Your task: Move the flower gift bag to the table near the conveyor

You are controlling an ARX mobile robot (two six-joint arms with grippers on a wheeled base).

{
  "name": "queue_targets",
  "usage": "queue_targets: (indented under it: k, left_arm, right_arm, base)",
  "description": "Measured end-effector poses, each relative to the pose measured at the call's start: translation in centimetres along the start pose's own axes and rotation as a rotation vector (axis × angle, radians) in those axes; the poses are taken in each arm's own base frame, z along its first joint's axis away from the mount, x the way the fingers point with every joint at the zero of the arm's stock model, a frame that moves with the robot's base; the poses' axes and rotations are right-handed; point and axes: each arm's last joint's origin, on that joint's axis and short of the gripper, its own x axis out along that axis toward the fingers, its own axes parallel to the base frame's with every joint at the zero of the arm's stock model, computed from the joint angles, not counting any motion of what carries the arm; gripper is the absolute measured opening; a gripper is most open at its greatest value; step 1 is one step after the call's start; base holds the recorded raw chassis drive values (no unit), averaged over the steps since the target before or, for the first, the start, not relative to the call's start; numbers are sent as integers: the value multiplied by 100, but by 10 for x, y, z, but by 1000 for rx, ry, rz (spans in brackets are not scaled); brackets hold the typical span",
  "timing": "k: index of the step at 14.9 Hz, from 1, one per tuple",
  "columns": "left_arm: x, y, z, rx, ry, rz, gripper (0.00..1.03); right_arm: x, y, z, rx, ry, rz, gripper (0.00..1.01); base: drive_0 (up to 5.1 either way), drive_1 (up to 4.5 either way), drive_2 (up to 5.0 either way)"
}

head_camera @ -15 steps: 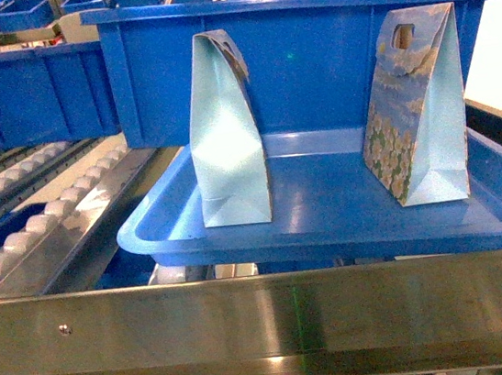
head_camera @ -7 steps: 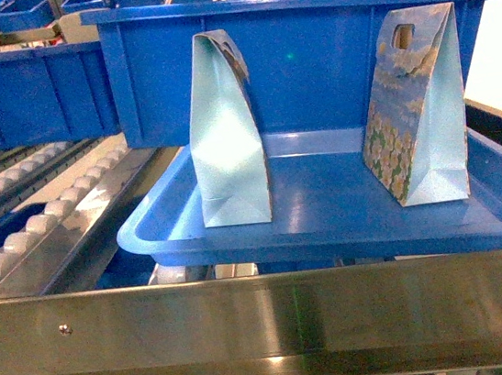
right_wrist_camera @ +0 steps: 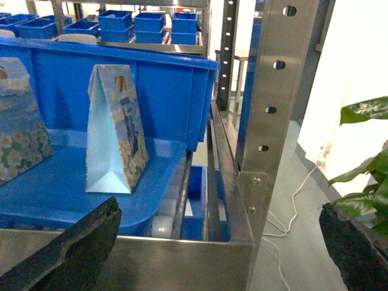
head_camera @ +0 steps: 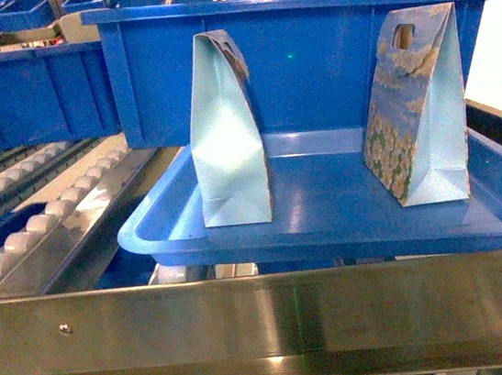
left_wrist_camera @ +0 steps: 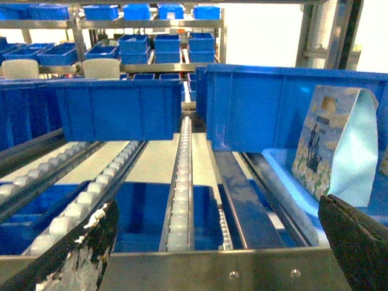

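While both flower gift bags stand unmoved on the blue tray, nothing has shifted. Left gripper and right gripper are spread wide, fingertips cropped.

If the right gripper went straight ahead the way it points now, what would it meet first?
Probably the steel frame rail and upright post right in front of the open right gripper; the flower bag sits left. Depth is uncertain.

A shallow blue plastic tray sits on the steel-framed roller conveyor, carrying two upright flower-printed paper gift bags.
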Motion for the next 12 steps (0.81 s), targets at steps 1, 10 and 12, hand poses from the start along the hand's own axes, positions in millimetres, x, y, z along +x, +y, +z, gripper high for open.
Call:
queue_targets:
  k: [1, 10, 12]
  left_arm:
    - [3, 1, 1, -2, -2, -8, 98]
    - [102, -7, 22, -30, 60, -189, 98]
    - [128, -25, 37, -32, 81, -256, 98]
  right_arm:
    - [4, -1, -1, 1, 10, -4, 98]
    - [79, 4, 26, -19, 73, 78, 98]
    - [96, 11, 35, -25, 79, 100, 98]
  base:
    - [0, 0, 0]
    - [0, 0, 0]
    - [0, 0, 0]
